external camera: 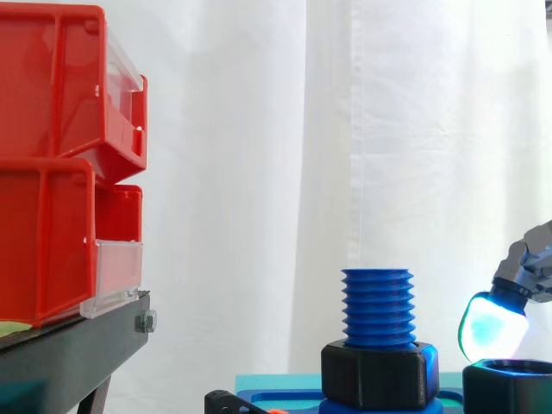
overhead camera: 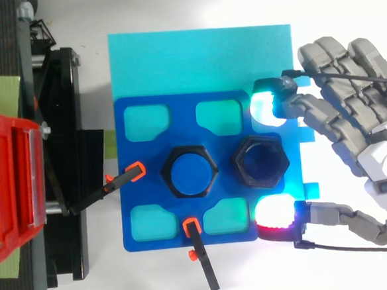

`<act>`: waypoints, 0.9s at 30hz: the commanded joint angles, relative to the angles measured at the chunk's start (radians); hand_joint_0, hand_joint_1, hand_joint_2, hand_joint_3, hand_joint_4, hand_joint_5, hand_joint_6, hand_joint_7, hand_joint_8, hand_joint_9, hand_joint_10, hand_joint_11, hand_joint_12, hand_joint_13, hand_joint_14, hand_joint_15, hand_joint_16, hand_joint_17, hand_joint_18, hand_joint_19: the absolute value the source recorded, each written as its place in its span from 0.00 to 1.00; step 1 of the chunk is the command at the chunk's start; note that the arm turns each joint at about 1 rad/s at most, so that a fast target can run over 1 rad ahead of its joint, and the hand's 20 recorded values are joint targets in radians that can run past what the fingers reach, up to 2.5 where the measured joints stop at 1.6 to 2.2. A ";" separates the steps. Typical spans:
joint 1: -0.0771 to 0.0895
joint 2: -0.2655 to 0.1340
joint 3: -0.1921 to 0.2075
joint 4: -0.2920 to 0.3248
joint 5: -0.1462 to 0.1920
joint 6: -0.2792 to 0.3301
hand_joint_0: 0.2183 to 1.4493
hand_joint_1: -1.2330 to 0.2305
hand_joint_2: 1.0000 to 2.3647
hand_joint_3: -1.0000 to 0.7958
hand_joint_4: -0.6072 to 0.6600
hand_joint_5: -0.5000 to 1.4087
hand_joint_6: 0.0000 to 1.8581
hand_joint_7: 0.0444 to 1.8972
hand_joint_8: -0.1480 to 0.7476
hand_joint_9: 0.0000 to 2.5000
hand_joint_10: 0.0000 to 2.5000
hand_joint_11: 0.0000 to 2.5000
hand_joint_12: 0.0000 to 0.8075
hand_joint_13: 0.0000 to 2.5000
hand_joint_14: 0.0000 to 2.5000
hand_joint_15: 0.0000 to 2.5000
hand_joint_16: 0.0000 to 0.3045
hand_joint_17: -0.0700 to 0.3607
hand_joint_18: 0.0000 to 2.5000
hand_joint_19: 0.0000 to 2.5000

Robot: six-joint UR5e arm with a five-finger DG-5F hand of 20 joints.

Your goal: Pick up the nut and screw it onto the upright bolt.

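A blue threaded bolt [external camera: 377,306] stands upright in the blue plate [overhead camera: 138,208], with a black hex collar [overhead camera: 213,183] round its base. To the bolt's right a loose black nut [overhead camera: 260,161] lies flat on the plate, and in the side view this nut [external camera: 509,388] sits at the lower right. My hand [overhead camera: 380,152] reaches in from the right and is open. One fingertip [overhead camera: 267,104] glows cyan beyond the nut, and the thumb tip [overhead camera: 275,213] glows red on its near side. Both tips stand apart from the nut. The cyan fingertip [external camera: 492,328] hovers beyond the nut's rim.
Red bins [external camera: 60,164] are stacked on a black stand [external camera: 78,345] at the left. Two black clamps with orange tips [overhead camera: 135,170] [overhead camera: 191,226] hold the plate's left and front edges. A cyan base [overhead camera: 201,58] lies under the plate, and a white curtain hangs behind.
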 commanded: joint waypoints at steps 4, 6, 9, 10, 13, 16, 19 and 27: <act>0.002 0.000 0.000 0.003 -0.003 -0.009 0.08 0.31 0.00 0.28 0.70 0.11 0.27 0.41 0.54 0.01 0.00 0.00 0.59 0.03 0.00 0.00 0.24 0.54 0.02 0.00; 0.000 0.000 0.000 0.003 -0.003 -0.009 0.08 0.32 0.00 0.28 0.71 0.12 0.27 0.42 0.54 0.01 0.00 0.00 0.59 0.03 0.00 0.00 0.24 0.54 0.02 0.00; 0.000 0.000 0.000 0.003 -0.003 -0.009 0.10 0.29 0.00 0.28 0.73 0.12 0.27 0.43 0.55 0.04 0.00 0.00 0.59 0.06 0.00 0.00 0.23 0.54 0.05 0.00; 0.000 0.000 0.000 0.003 -0.006 -0.009 0.11 0.29 0.00 0.28 0.73 0.12 0.27 0.43 0.55 0.04 0.00 0.00 0.59 0.06 0.00 0.00 0.23 0.53 0.06 0.00; 0.000 -0.002 0.000 0.003 -0.012 -0.012 0.14 0.31 0.00 0.28 0.73 0.13 0.27 0.45 0.54 0.05 0.00 0.00 0.57 0.06 0.00 0.00 0.22 0.51 0.06 0.00; -0.001 0.000 -0.002 0.003 -0.012 -0.014 0.17 0.31 0.00 0.28 0.72 0.13 0.27 0.47 0.53 0.06 0.00 0.00 0.54 0.06 0.00 0.00 0.20 0.49 0.06 0.00; -0.003 0.000 0.000 0.003 -0.012 -0.015 0.20 0.30 0.00 0.28 0.73 0.14 0.27 0.48 0.53 0.07 0.00 0.00 0.53 0.08 0.00 0.00 0.20 0.47 0.08 0.00; -0.004 -0.002 -0.002 0.003 -0.020 -0.018 0.23 0.30 0.00 0.28 0.73 0.15 0.27 0.54 0.52 0.08 0.00 0.00 0.51 0.09 0.00 0.00 0.19 0.46 0.08 0.00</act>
